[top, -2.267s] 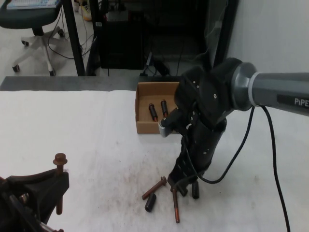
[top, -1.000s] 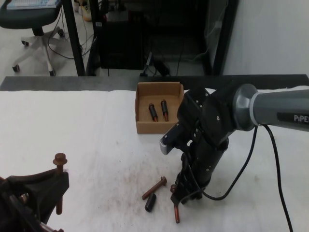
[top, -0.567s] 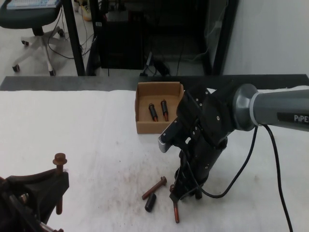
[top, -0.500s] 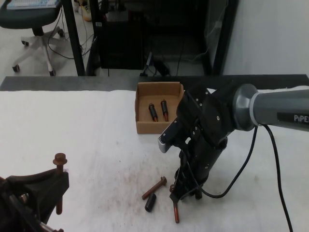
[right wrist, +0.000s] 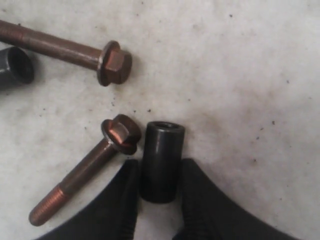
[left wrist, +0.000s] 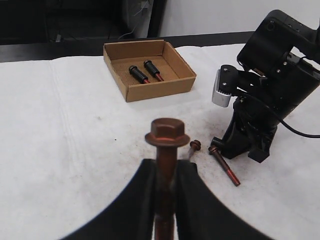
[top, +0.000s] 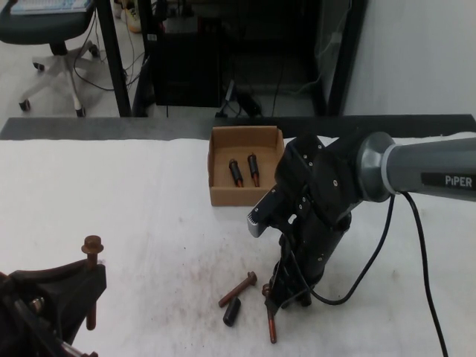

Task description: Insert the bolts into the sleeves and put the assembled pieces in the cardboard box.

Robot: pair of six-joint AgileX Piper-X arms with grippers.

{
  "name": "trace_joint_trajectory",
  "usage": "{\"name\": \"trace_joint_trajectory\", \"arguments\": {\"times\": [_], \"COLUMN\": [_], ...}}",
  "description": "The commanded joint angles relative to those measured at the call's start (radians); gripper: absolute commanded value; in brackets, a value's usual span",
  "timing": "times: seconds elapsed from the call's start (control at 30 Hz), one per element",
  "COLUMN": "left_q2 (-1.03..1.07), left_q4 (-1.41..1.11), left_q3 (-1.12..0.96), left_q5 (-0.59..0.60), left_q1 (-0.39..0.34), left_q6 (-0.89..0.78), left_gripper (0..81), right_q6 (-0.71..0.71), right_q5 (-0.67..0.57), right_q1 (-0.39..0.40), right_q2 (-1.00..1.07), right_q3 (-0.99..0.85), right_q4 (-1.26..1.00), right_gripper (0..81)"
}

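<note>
Well to the near left of the cardboard box (top: 230,195), the left gripper (left wrist: 165,167) clamps an upright bolt (left wrist: 167,135). Nearer than the box lie a loose bolt (top: 238,288) and a spare sleeve (top: 232,311). Just right of them, the right gripper (right wrist: 160,167) pinches a sleeve (right wrist: 163,142).

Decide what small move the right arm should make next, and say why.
Probably lift the sleeve straight up off the bench. The right gripper appears shut on its sides, yet it stands upright beside a loose bolt whose head almost touches it. The left gripper holds an upright bolt, ready for insertion.
</note>
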Motion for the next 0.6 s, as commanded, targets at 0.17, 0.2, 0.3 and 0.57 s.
{"name": "trace_joint_trajectory", "arguments": {"times": [0.17,0.2,0.3,0.57], "left_q2": [-0.005,-0.005,-0.005,-0.005], "left_q4": [-0.012,-0.012,-0.012,-0.012], "left_q3": [-0.001,-0.001,-0.001,-0.001], "left_q5": [-0.009,-0.009,-0.009,-0.009], "left_q1": [0.002,0.002,0.002,0.002], "left_q6": [0.004,0.004,0.004,0.004], "left_gripper": [0.3,0.3,0.3,0.3], "right_q6": [-0.008,-0.008,-0.008,-0.008], "right_q5": [-0.018,-0.018,-0.018,-0.018], "right_q1": [-0.004,-0.004,-0.004,-0.004], "right_q2": [0.016,0.016,0.016,0.016], "right_q3": [0.001,0.001,0.001,0.001], "right_q4": [-0.067,-0.076,-0.088,-0.073], "right_gripper": [31.5,32.0,31.4,11.6]}}
